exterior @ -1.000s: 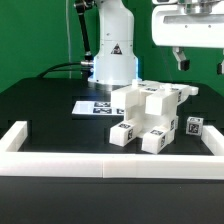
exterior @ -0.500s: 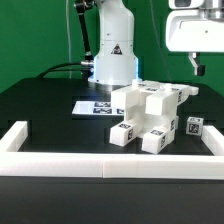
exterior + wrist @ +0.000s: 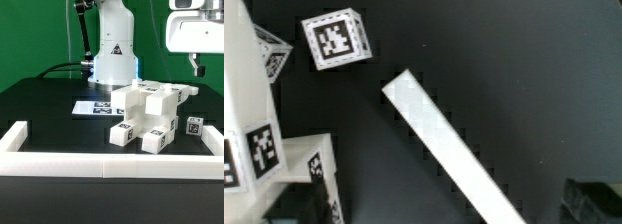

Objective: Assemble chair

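The hand [image 3: 208, 60] hangs high at the exterior view's right, partly cut off by the picture's edge, its jaws spread wide and gripping nothing; one dark-tipped finger [image 3: 197, 68] shows below its white body. Well below it and toward the exterior view's left, the chair [image 3: 148, 112] sits near the middle of the black worktop [image 3: 50, 115] as a cluster of joined white blocks with tags on their faces. Just beside the cluster, on the exterior view's right, a loose tagged block [image 3: 193, 126] stands apart from it; the wrist view shows this block [image 3: 335, 38] too, near the chair's edge [image 3: 251, 120]. The marker board [image 3: 88, 107] lies flat just behind the chair, in front of the robot base [image 3: 110, 55]. A border rail [image 3: 100, 165] fences the worktop's front and sides, and one stretch of it [image 3: 446, 150] crosses the wrist view.
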